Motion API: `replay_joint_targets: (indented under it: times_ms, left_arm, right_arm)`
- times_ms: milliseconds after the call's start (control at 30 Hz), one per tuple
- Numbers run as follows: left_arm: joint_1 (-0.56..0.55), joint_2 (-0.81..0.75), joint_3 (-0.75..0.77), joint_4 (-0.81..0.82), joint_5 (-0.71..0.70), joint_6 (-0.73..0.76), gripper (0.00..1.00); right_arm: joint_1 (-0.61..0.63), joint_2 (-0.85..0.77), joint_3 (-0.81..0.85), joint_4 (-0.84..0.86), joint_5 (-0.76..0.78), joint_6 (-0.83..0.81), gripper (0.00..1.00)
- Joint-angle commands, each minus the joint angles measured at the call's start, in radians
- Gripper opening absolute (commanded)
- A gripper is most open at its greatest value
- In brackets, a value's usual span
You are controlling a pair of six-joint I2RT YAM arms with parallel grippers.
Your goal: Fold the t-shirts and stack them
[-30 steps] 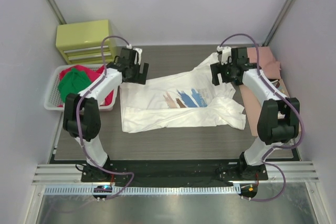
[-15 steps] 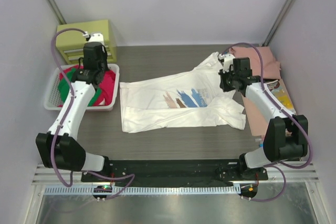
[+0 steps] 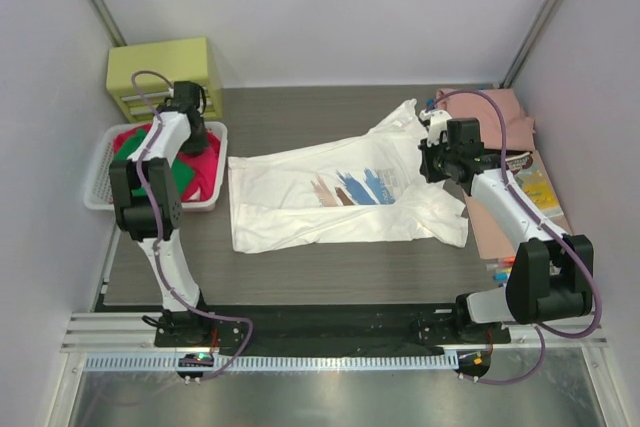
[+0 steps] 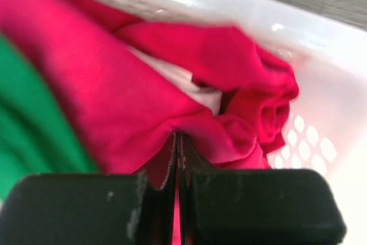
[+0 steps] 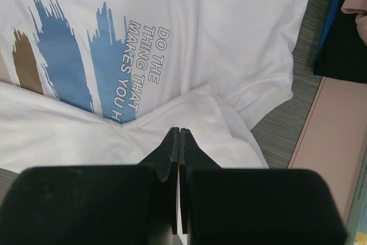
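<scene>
Left hand (image 4: 178, 142) reached basket (image 3: 150, 204); wrist view: closed.

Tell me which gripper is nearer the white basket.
Left. The left gripper is inside the basket at the red shirt; the right gripper is across the table over the white printed shirt.

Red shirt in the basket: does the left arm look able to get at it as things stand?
Probably yes. The left gripper hangs shut right over the red shirt inside the basket, with nothing lying on top of that fold; the green shirt sits beside it.
</scene>
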Motion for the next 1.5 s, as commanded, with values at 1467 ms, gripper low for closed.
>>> replay_joint_targets:
  times_ms: [1467]
  left_arm:
    - [0.070, -0.558, -0.261, 0.161, 0.243, 0.176, 0.00]
  right_arm:
    - [0.000, -0.025, -0.036, 0.040, -0.010, -0.017, 0.01]
